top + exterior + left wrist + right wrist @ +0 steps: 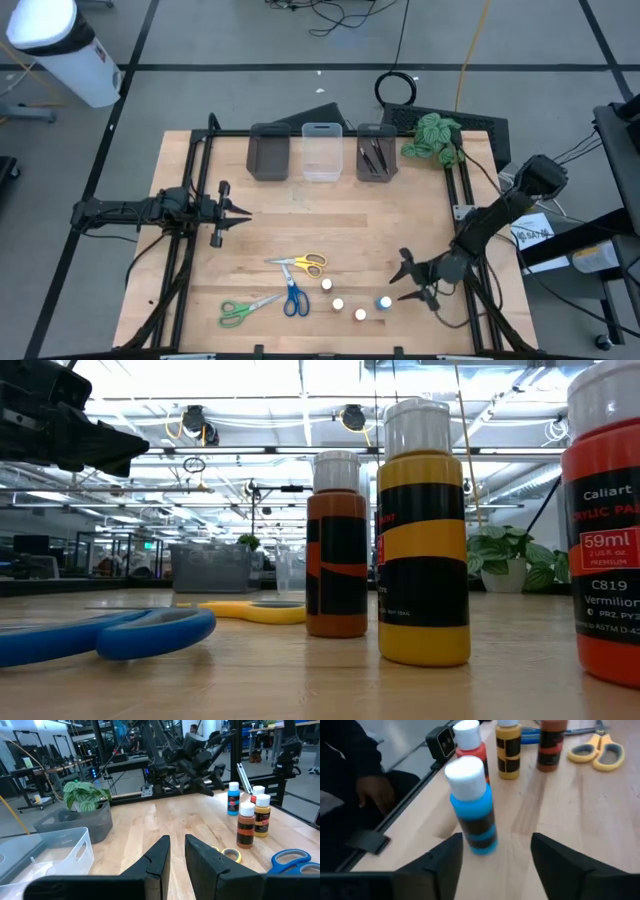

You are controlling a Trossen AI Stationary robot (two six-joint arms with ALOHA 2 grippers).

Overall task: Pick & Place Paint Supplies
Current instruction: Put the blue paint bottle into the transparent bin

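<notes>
table: we see a pale wood plank top [330, 230] with visible grain, framed by dark metal rails.
bottles: four small round paint bottles with white caps stand upright near the table's front edge, in a loose row; from above they show only as white dots and one blue one.
blue bottle [471, 805]: smooth plastic, bright blue with a dark label band; in the high view it is the blue dot [384, 301] at the right end of the row.
other bottles: a brown bottle [337, 545], a yellow bottle [422, 535] with black bands and a red bottle [605, 520] with a printed label.
scissors: we count three pairs lying flat left of the bottles, with yellow handles [303, 264], blue handles [293, 299] and green handles [243, 311]; looped plastic grips, thin metal blades.
brushes: thin dark brushes [372, 157] lie inside the right grey bin [377, 170].
bins: a clear bin [321, 152] sits between that bin and another grey bin [268, 153], all rectangular, at the back.
plant: a green leafy plant [432, 137] stands just right of the bins.
right gripper [410, 281]: low over the table just right of the blue bottle, fingers spread wide; the bottle stands ahead of the gap, apart from both fingers.
left gripper [240, 214]: held at the left-middle of the table, well apart from the supplies, fingers close together with a narrow gap.
</notes>
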